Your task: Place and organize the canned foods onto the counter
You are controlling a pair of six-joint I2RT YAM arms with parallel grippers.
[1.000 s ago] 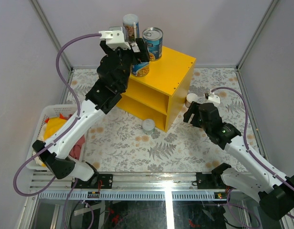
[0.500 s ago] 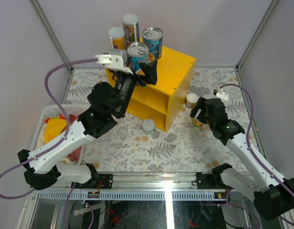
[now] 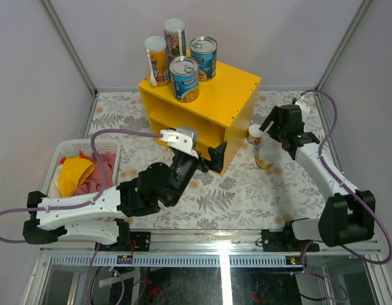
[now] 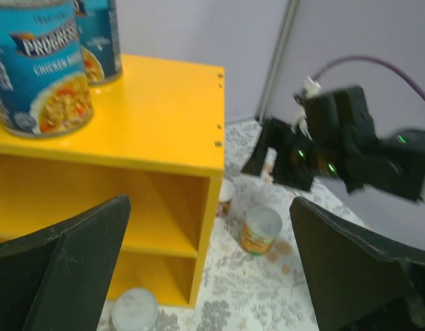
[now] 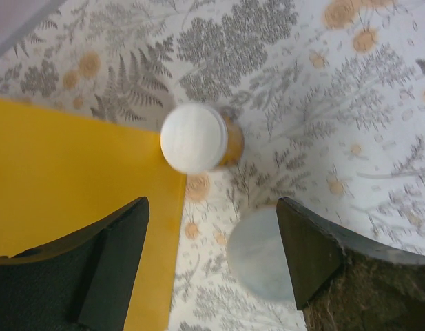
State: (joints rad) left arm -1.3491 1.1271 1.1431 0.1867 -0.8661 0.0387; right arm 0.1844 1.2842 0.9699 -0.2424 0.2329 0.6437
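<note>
Yellow counter (image 3: 230, 89) part-stocked; right claw (image 3: 270, 127) poised at its 3 o'clock
Both it and the left claw (image 3: 207, 157) gape, empty. I'd centre on the pale-lidded can (image 5: 262, 252) standing there and drop straight, clear of the white-lidded can (image 5: 193, 136) at its 11. Only the left wrist shows a third can (image 4: 133, 312), by the counter's foot.

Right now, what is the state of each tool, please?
Left tool: open, holding nothing.
Right tool: open, holding nothing.
</note>
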